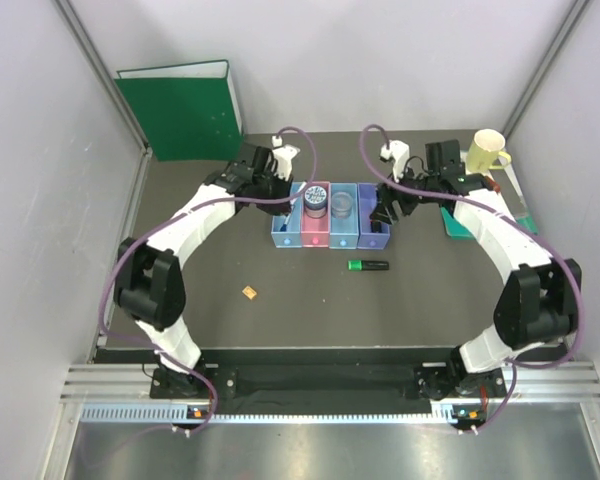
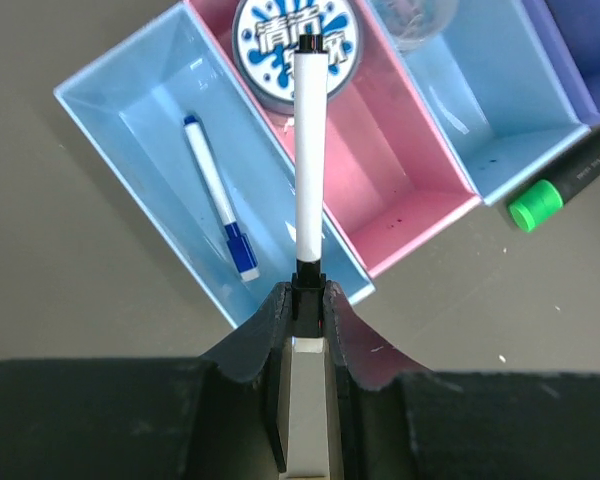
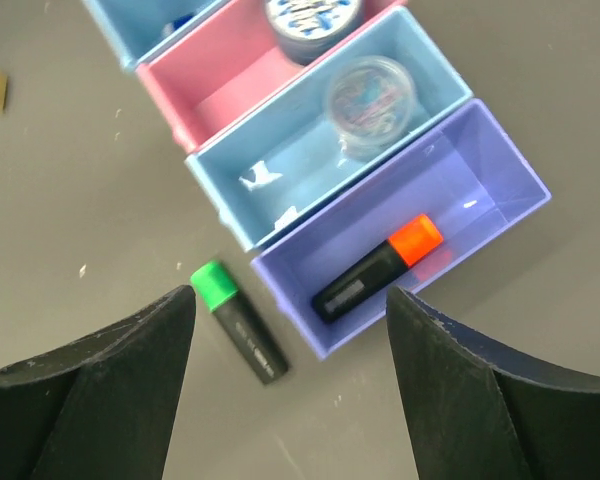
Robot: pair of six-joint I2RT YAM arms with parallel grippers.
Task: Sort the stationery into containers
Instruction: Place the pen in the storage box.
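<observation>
Bearing Chinese lettering, the jar (image 2: 265, 45) in the pink bin (image 2: 400, 190) is crossed by a pen (image 2: 310, 150) clamped in the left gripper (image 2: 308, 295); the right gripper (image 3: 290, 300) is seen open.

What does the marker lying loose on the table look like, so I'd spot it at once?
Find the row of four coloured bins mid-table. Just outside its purple bin, flat on the dark table, lies a black highlighter with a green cap. The highlighter inside that bin has an orange cap.
</observation>
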